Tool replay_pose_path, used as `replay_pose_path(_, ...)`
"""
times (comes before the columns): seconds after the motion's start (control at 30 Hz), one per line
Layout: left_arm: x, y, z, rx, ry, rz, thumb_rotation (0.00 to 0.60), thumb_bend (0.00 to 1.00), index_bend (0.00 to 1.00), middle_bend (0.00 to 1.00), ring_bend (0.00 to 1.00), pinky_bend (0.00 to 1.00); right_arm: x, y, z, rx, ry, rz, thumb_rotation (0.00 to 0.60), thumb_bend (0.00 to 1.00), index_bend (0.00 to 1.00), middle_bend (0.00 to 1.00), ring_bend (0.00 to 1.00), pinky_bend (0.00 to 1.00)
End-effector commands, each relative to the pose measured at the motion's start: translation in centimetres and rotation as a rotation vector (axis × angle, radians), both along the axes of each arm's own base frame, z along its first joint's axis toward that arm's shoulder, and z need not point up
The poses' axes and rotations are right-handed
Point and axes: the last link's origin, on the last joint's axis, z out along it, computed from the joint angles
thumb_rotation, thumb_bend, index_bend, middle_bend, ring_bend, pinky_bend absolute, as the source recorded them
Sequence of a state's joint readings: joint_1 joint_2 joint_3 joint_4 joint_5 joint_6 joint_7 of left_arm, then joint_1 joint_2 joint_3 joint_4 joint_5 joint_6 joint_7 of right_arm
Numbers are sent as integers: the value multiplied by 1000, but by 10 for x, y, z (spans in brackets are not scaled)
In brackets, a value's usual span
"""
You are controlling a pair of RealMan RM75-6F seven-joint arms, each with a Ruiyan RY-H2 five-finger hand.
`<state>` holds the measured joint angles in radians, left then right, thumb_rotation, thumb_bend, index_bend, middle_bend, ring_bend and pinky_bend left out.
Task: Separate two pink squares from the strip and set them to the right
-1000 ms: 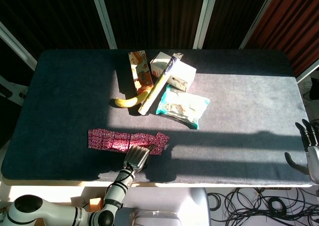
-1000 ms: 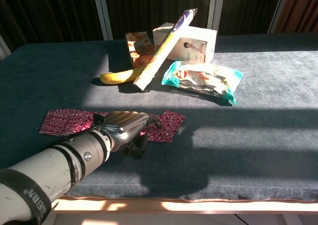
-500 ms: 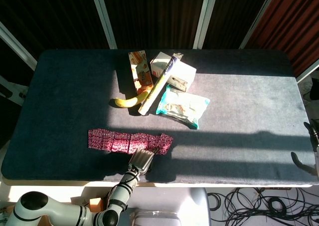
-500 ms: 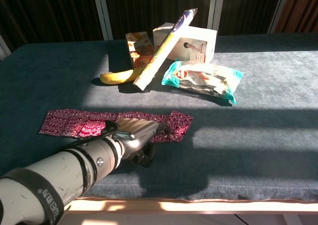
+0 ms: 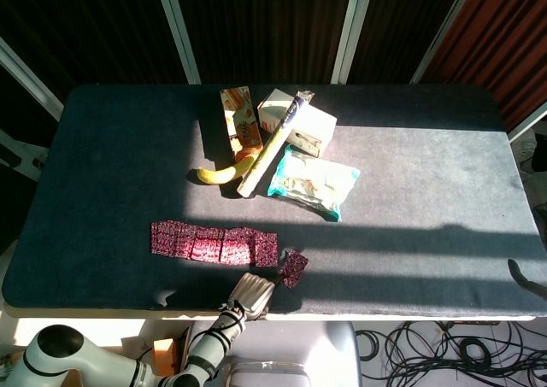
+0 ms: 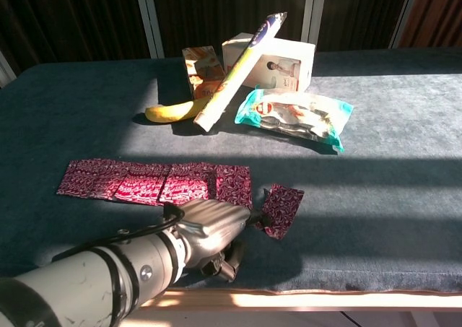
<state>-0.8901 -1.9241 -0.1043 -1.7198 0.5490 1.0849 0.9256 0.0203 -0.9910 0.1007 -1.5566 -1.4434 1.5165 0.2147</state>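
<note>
The pink strip lies flat on the dark table near the front, several squares long. A torn-off pink piece sits just right of the strip's end, apart from it and tilted up. My left hand is at the table's front edge below the strip's right end, fingers curled, pinching the left edge of that piece. Of my right hand only a dark finger shows at the far right edge of the head view.
At the back middle stand a white box, an orange carton, a long tube, a banana and a teal snack bag. The table's front edge runs close under my left hand.
My left hand drew back toward the front edge and rightward, and the end piece came away from the strip. The strip now lies flat. My right hand slid further out of view.
</note>
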Motion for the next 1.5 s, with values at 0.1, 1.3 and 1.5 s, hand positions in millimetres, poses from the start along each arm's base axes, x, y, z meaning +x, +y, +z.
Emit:
replay_pose_path(0.1, 4, -15, 8, -14, -32, -58, 600, 800, 185, 1000, 1000, 1000, 1, 0, -2, 7, 8, 1, 600, 271, 0, 0, 0, 121)
replay_pose_path(1.3, -35, 43, 33, 197, 66, 62, 600, 826, 171, 1000, 1000, 1000, 3, -2, -5, 12, 9, 0, 600, 270, 0, 0, 0, 121)
replay_pose_path(1.5, -32, 41, 29, 189, 62, 55, 600, 826, 171, 1000, 1000, 1000, 3, -1, -4, 11, 7, 1, 600, 270, 0, 0, 0, 120)
